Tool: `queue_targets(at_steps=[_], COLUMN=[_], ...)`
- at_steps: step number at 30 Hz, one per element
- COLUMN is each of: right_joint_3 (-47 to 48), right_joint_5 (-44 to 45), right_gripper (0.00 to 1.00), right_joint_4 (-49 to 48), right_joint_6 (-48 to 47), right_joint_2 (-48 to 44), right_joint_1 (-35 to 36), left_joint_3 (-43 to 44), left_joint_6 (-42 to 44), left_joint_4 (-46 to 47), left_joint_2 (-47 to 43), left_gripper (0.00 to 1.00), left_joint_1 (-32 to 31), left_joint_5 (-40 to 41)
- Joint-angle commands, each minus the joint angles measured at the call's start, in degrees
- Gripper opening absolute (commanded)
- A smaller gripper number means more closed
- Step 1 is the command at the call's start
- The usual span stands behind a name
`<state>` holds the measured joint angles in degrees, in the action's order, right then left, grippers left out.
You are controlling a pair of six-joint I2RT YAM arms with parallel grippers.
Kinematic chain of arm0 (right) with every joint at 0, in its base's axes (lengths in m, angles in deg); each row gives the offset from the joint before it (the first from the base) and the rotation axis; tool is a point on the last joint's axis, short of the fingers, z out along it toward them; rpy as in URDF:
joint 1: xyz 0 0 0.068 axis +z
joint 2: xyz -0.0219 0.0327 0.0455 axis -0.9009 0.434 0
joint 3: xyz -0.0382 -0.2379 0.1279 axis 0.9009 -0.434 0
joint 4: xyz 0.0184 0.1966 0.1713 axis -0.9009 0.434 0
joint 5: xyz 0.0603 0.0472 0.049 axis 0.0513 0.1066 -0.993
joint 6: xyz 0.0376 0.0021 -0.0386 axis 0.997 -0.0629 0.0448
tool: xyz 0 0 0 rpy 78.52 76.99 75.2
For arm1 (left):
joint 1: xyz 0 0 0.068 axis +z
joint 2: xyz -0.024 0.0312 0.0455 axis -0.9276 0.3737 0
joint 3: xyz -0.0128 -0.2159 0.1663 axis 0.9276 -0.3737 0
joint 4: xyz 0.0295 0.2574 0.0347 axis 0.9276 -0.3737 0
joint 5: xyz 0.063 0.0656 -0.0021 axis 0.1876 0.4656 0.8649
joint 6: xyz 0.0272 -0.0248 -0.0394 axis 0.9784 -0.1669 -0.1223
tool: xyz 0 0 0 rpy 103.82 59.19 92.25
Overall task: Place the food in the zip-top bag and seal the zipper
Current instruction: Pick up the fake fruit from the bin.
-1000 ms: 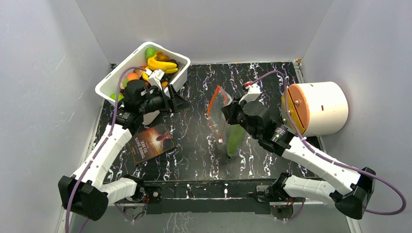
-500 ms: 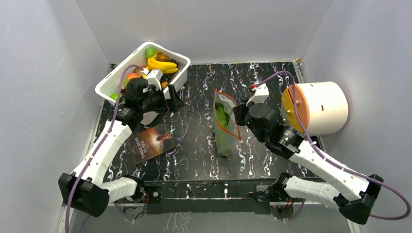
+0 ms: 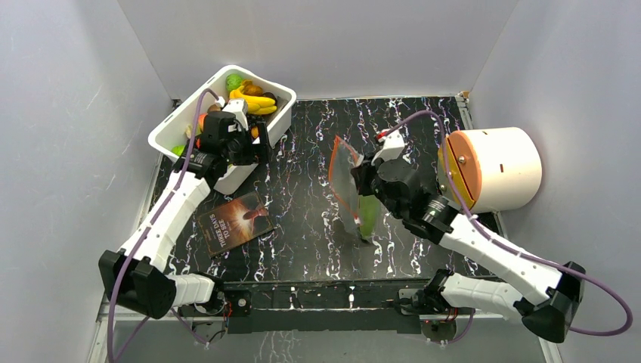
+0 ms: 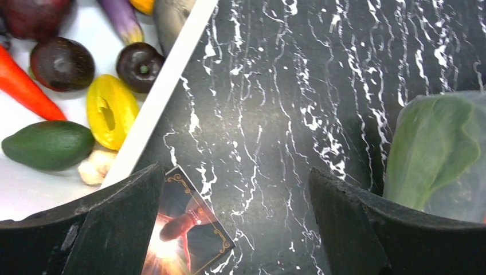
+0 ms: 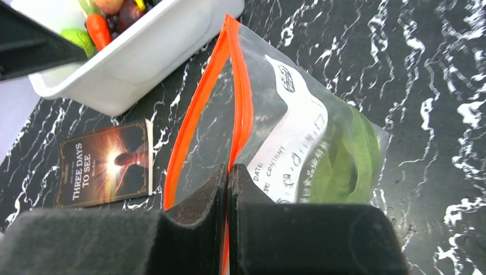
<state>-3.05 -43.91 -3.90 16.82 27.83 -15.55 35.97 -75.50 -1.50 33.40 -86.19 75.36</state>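
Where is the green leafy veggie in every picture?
Top external: the green leafy vegetable sits middle-right, inside the zip-top bag.
Left wrist: at the right edge.
Right wrist: lower right, inside the bag.
Shared landmark: the dark booklet, visible in all three.

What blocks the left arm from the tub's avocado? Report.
Likely reachable, yes: the left end effector is open by the rim of the uncovered white tub; nothing lies over the avocado.
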Motion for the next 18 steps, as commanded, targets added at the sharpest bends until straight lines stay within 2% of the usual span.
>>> queue_targets(at_steps=[1, 8, 14, 18], right_joint_3=[-2.45, -2.6, -1.49, -0.35], right_joint_5=[-3.45, -8.93, -11.39, -13.57], right_gripper=[0.0, 0.0, 0.0, 0.0], right_joint_4=[-9.93, -14.03, -15.03, -14.81], right_joint_6=[2.15, 2.9, 2.69, 2.64], right_joint_2=[2.63, 4.45, 5.11, 6.43], right_joint_1=[-0.04, -0.08, -0.05, -0.04], left_joint_3=[3.27, 6.76, 8.45, 9.53], left_joint_6=[0.5, -0.34, 1.02, 0.77], left_joint_4=[-0.27, -0.28, 1.78, 4.95], left_joint_2=[2.2, 8.51, 12.67, 15.64], left_gripper=[0.93, 0.84, 0.8, 0.73], left_joint_1=[2.06, 9.75, 16.81, 20.36], left_joint_5=[4.36, 1.19, 2.96, 1.8])
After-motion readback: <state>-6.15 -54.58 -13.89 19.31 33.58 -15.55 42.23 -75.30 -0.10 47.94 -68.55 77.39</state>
